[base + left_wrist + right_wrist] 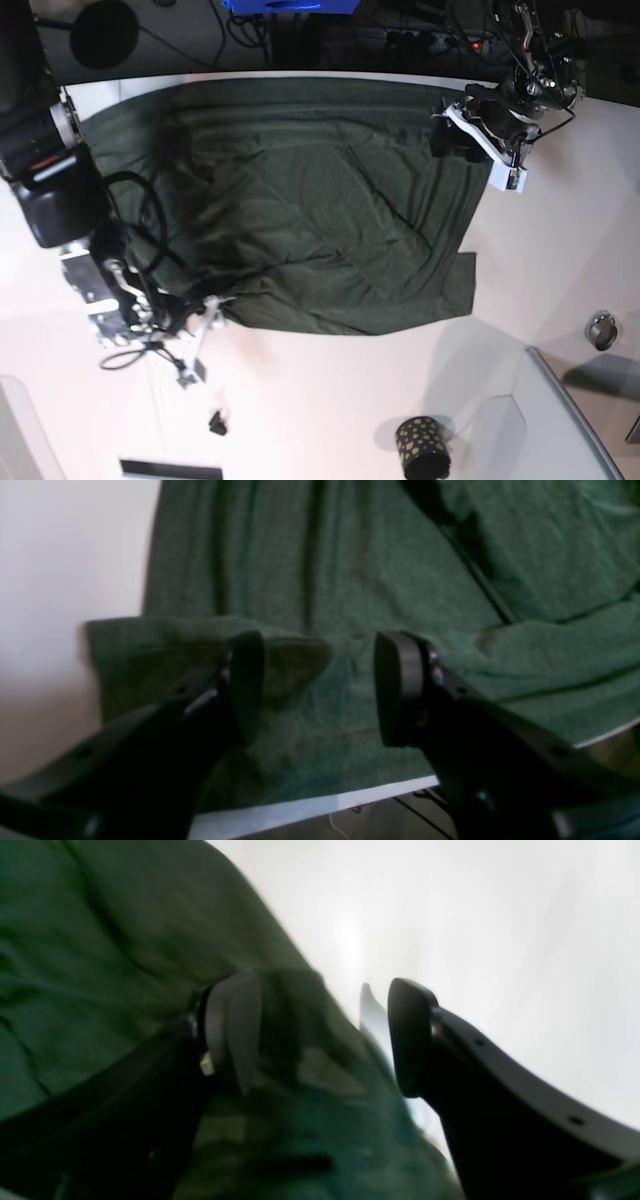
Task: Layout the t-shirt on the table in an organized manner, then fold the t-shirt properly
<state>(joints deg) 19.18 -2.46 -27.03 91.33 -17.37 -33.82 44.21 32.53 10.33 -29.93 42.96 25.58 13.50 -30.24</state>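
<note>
**T-shirt spread wide, both grippers standing open over its edges**

T-shirt point(320, 215) lies across the table point(330, 400), dark green and broadly spread, though wrinkles run through its middle and one corner sticks out at the lower edge in the base view. And look at the left gripper point(320, 687): its fingers are parted with nothing between them, green cloth lying flat below the gap, a small folded flap just beyond one fingertip and the table's edge just behind the pads. It hovers over the shirt's far border, holding nothing.

Over to the right gripper point(325, 1035): jaws apart here too. The wrist view is blurred, but one finger point(235, 1030) sits over the fabric while the other finger point(410, 1035) hangs over bare white table, so the shirt's edge passes right between them. No pinch on the cloth that can be made out.

By the look of it, this is the laying-out step, not the fold: the shirt is mostly flat, yet creased. The next move probably calls for each gripper to close on the hem beneath its fingers and draw outward to smooth the wrinkles, keeping the pull even so the thin jersey does not bunch
</note>
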